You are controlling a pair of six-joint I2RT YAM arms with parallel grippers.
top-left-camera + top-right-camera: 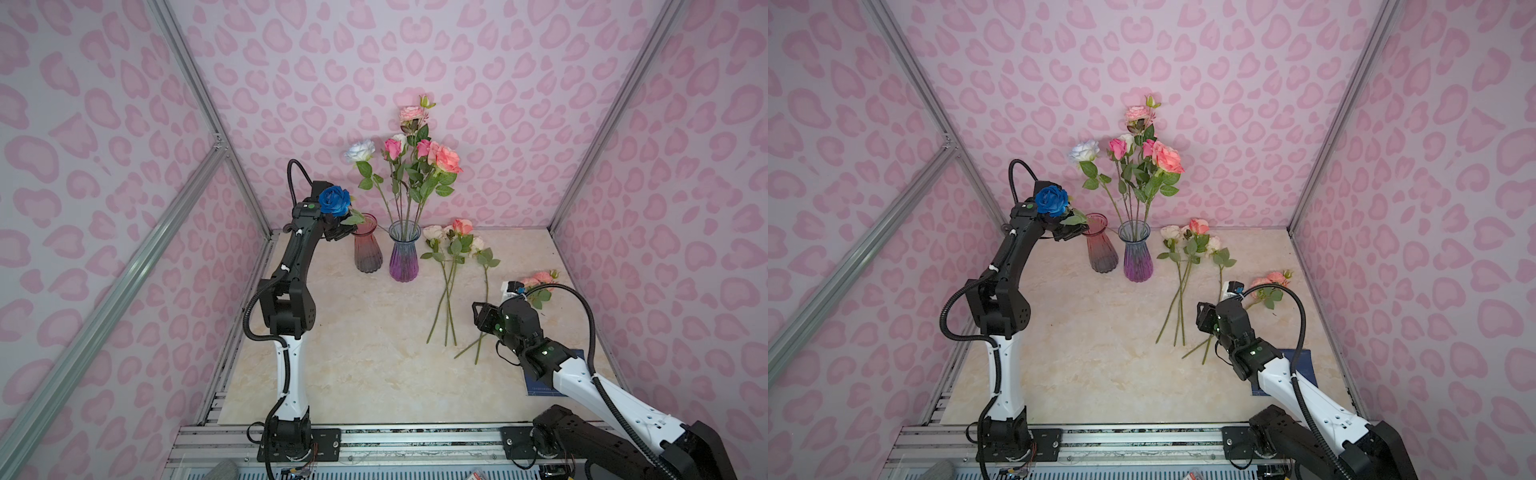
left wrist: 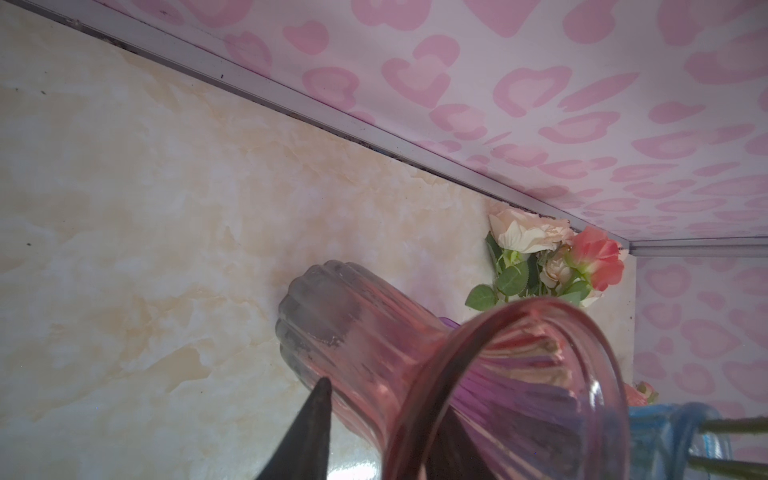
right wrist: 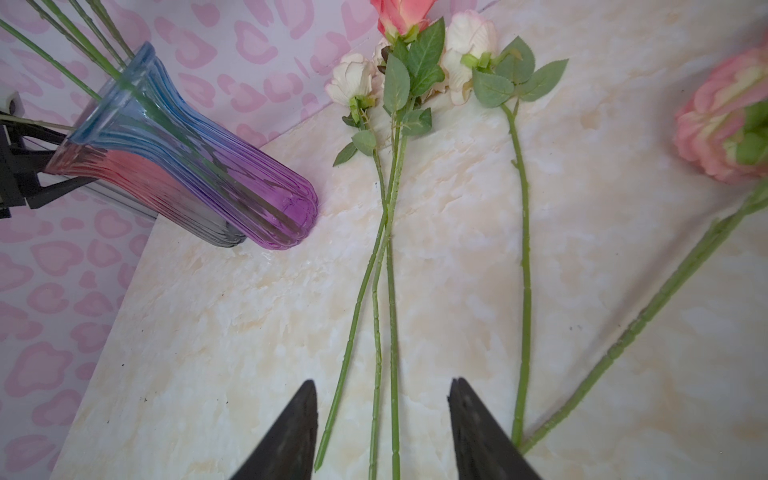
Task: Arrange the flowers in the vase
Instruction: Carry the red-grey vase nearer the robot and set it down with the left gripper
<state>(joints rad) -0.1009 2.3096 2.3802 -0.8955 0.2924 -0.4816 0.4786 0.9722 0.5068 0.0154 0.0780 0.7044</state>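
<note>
Blue-purple ribbed glass vase (image 1: 404, 253): already holding about six long-stemmed roses (image 1: 446, 160). Left to place: five loose roses (image 3: 422, 58) on marbled worktop (image 1: 353, 332) beneath right gripper (image 3: 382, 386), jaws apart. Deep blue rose (image 1: 335, 200) above left gripper (image 1: 345, 233) at red-grey vase (image 1: 368, 249); clamp not discernible.

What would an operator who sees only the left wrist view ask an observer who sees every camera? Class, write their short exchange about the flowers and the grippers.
Operator: My view shows the mouth of a pink vase. Where is the blue rose?
Observer: Its head sits beside the left arm's wrist, near that vase's rim, in both top views.
Operator: What is the right gripper doing?
Observer: It is open, above the stems of the loose roses lying on the table.
</note>
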